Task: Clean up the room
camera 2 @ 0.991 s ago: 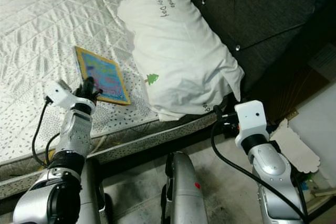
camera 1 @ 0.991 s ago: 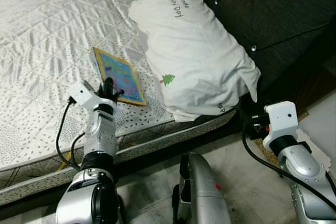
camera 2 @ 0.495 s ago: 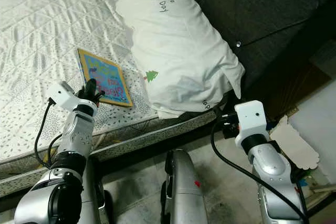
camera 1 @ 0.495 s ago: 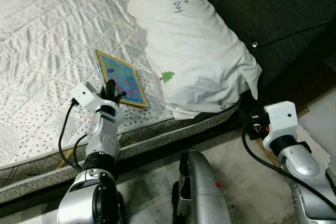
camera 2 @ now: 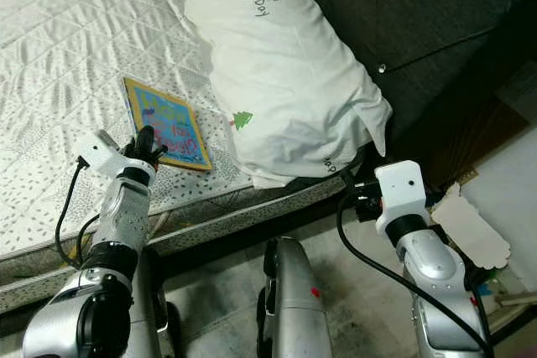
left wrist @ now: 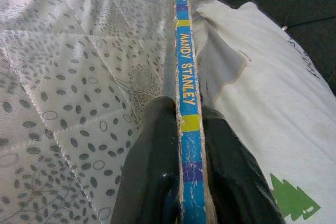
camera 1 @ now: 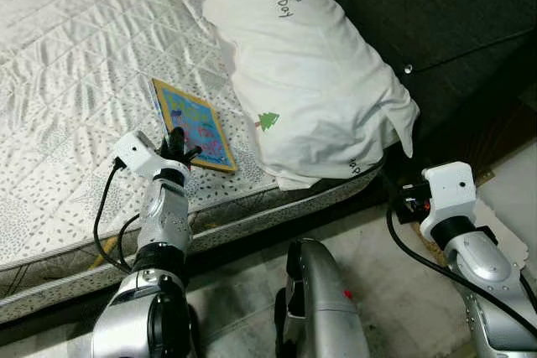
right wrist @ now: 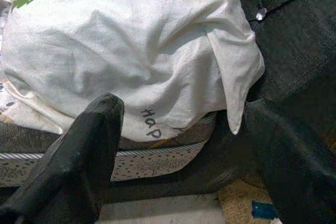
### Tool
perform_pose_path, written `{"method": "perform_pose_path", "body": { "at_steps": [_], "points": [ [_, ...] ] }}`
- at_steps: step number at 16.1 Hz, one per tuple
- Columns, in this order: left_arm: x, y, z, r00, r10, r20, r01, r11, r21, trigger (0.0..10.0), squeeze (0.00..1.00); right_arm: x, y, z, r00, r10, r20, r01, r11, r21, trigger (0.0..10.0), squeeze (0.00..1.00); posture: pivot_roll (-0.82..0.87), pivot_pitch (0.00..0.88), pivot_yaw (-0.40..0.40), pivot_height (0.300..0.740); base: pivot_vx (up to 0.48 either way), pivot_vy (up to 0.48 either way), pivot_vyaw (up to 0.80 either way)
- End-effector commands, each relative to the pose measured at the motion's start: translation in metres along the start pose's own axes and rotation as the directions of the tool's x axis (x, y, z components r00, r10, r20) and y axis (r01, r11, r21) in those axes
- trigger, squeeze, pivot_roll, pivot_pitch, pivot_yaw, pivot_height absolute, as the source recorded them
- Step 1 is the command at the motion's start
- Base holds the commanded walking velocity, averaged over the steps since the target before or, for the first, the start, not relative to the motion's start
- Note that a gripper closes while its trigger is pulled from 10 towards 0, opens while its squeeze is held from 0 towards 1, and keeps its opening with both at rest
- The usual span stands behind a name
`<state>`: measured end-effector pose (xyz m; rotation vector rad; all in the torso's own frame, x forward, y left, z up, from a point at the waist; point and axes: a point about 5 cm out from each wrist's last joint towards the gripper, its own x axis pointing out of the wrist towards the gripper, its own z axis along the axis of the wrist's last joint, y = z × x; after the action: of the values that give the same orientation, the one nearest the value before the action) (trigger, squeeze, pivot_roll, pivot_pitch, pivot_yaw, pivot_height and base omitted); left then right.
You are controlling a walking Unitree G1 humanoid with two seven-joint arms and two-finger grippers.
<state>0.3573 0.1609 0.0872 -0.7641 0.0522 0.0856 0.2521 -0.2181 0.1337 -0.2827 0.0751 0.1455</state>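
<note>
Two black fingers (left wrist: 157,182) of the left gripper (camera 1: 178,145) pinch the near edge of a thin, stiff picture book (camera 1: 192,124), whose blue spine shows between them; it is held tilted on edge over the quilted, speckled mattress (camera 1: 75,81) just beside the soft, rumpled white pillow (camera 1: 310,81), probably so it can be lifted off the bed. Beside the pillow's near right corner, the right gripper (right wrist: 178,166) hangs over the floor by the dark tufted headboard (camera 1: 453,14), fingers spread and holding nothing.
</note>
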Motion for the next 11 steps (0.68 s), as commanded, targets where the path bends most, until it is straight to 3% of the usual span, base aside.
{"method": "perform_pose_path", "body": {
  "at_steps": [1, 7, 11],
  "points": [
    [0.001, -0.008, -0.021, 0.987, -0.054, -0.151, 0.041, 0.995, -0.088, 10.0, 0.0, 0.005, -0.001, 0.012, 0.999, 0.004, 0.041, -0.003, 1.0, -0.021, 10.0, 0.0, -0.25, 0.15, -0.101, 0.574, 0.0, 0.0, 0.0],
    [0.002, -0.01, -0.026, 0.976, -0.076, -0.202, 0.055, 0.993, -0.107, 10.0, 0.0, 0.007, -0.001, 0.012, 0.999, -0.001, 0.049, 0.002, 1.0, -0.022, 10.0, 0.0, -0.25, 0.148, -0.094, 0.574, 0.0, 0.0, 0.0],
    [0.006, -0.001, -0.009, 0.991, -0.033, -0.128, 0.028, 0.999, -0.041, 10.0, 0.0, 0.008, -0.001, 0.012, 0.999, -0.008, 0.05, 0.009, 1.0, -0.019, 10.0, 0.0, -0.25, 0.146, -0.092, 0.574, 0.0, 0.0, 0.0]
  ]
}}
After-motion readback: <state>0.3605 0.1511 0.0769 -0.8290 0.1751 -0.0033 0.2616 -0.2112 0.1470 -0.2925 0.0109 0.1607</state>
